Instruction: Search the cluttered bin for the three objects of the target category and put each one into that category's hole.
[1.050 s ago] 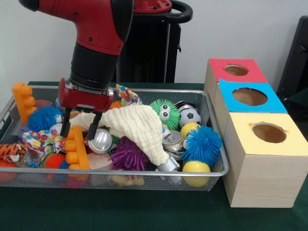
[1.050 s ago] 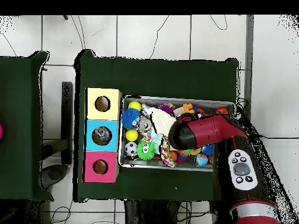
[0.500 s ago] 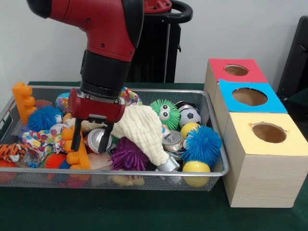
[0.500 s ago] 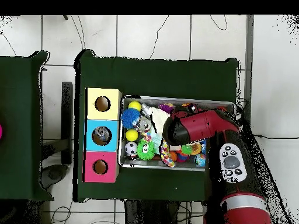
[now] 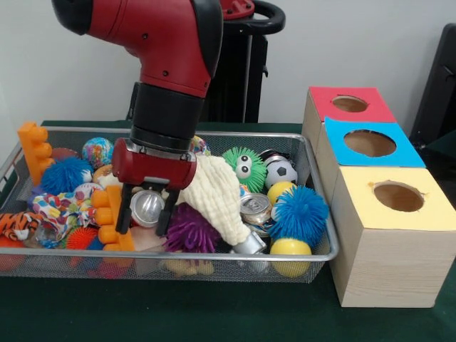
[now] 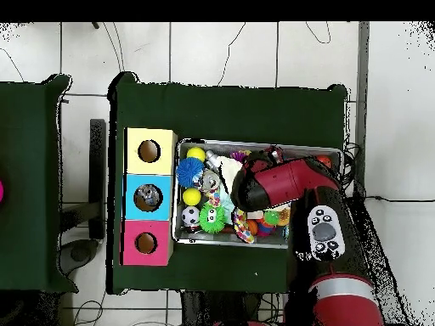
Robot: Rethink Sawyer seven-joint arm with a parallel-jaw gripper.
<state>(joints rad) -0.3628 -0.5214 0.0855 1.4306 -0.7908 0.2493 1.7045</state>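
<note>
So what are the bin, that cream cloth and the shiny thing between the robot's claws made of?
The bin looks like metal wire mesh: silvery, see-through walls with a solid rim. The cloth seems a soft cotton weave, crinkled and matte. The can looks like bare aluminium, with a bright reflective round end. The gripper stands open around it; whether it touches is unclear.

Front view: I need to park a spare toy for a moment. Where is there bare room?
The green table is bare in front of the wire bin and the yellow box. The bin itself is packed edge to edge; the gripper straddles a can between the orange block and cream cloth.
</note>
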